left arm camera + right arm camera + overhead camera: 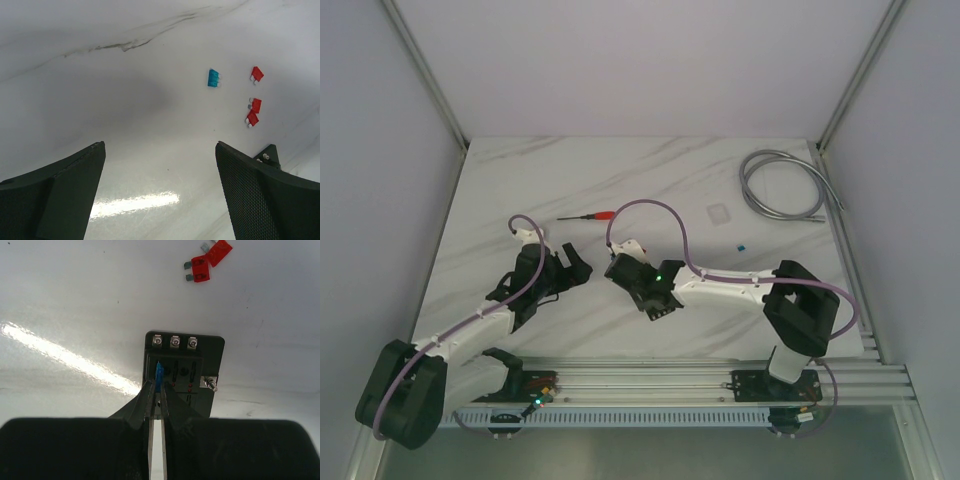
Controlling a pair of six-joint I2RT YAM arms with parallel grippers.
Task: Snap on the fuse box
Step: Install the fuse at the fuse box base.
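The fuse box (185,371) lies flat on the white marble worktop (75,300), directly beneath the right pincer (156,392). That pincer is pinched narrow on a blue fuse (159,374), held at the left side of the box's slotted face. Three red fuses (206,261) lie beyond the box. To the box's left, the left pincer (160,192) gapes wide, holding nothing.

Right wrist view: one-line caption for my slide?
The right fingers pinch a blue fuse at the fuse box; two red fuses lie beyond.

No legible txt, labels, nos. or signs in any view; fuse box (182,357) face too blurry to read.
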